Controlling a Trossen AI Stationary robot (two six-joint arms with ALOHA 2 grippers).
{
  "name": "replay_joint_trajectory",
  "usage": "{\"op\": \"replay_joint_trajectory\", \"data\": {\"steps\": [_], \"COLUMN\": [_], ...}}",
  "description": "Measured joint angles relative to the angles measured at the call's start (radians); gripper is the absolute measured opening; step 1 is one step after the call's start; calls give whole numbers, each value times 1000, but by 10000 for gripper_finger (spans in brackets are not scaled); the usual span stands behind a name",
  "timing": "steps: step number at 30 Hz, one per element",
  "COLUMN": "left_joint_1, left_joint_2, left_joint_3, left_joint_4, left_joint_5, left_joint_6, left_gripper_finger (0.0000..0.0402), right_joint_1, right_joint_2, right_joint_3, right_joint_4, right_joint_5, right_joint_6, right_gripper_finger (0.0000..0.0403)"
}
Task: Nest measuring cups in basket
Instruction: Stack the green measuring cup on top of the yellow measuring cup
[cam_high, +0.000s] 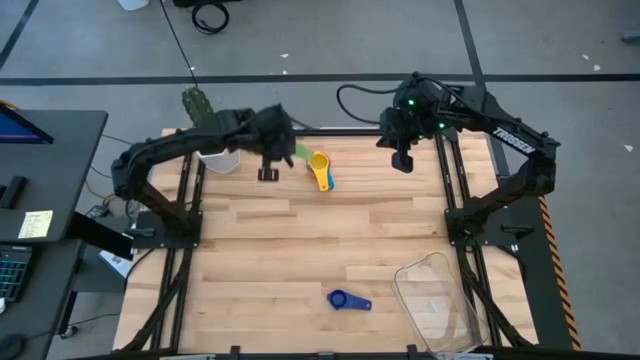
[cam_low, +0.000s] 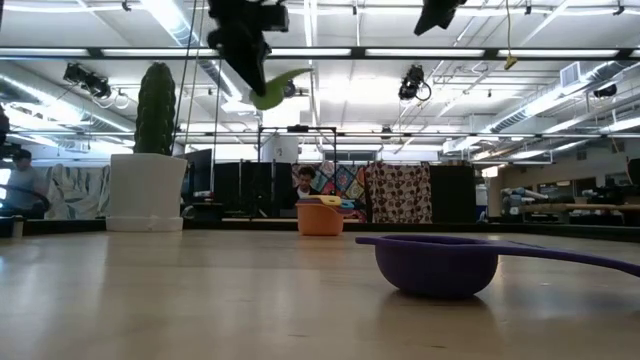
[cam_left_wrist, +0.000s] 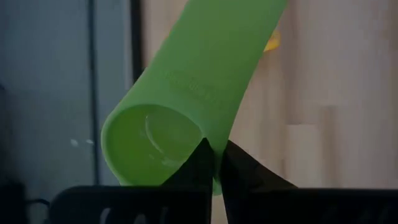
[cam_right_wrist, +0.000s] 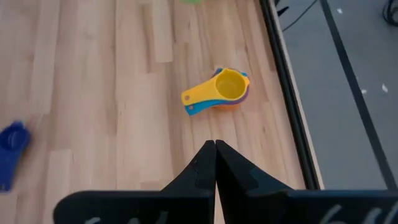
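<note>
My left gripper (cam_high: 280, 152) hangs above the table's far part, shut on a green measuring cup (cam_high: 301, 153) that also shows in the low view (cam_low: 275, 88). Just right of it a nest of cups with the yellow one on top (cam_high: 320, 170) rests on the table, handles toward the near edge. A blue cup (cam_high: 348, 300) lies alone near the front edge. The clear basket (cam_high: 415, 270) stands at the near right corner. My right gripper (cam_high: 403, 160) is shut on nothing, high over the far right. My left gripper holds the green cup by the bowl's wall at the rim (cam_left_wrist: 208, 134), close to where the handle starts. One finger (cam_left_wrist: 200, 158) is in front of the bowl's inside, the other (cam_left_wrist: 239, 165) outside. The cup is lifted clear, tilted, its handle (cam_left_wrist: 236, 43) pointing away from the fingers.
A white pot with a cactus (cam_high: 215, 155) stands at the far left, close beside my left arm. The table's far edge (cam_right_wrist: 283, 74) runs just beyond the nest of cups (cam_right_wrist: 221, 90). Bare wood lies between the nest and the lone blue cup (cam_right_wrist: 11, 146).
</note>
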Motion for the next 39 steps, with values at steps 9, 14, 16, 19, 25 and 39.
{"op": "replay_joint_trajectory", "data": {"steps": [9, 14, 16, 19, 25, 39], "left_joint_1": [97, 100, 99, 96, 94, 128], "left_joint_2": [106, 190, 231, 287, 365, 442], "left_joint_3": [0, 0, 0, 0, -1, -1], "left_joint_4": [180, 235, 272, 314, 304, 358], "left_joint_5": [145, 196, 248, 304, 311, 361], "left_joint_6": [218, 295, 306, 326, 344, 379], "left_gripper_finger": [15, 15, 15, 15, 15, 15], "right_joint_1": [-36, -67, -80, -104, -135, -190], "right_joint_2": [11, 12, 12, 12, 12, 12], "right_joint_3": [0, 0, 0, 0, 0, 0], "right_joint_4": [36, 46, 45, 46, 53, 52], "right_joint_5": [0, -1, -1, -1, -1, -2], "right_joint_6": [43, 41, 36, 34, 49, 49], "right_gripper_finger": [10, 10, 10, 10, 10, 11]}}
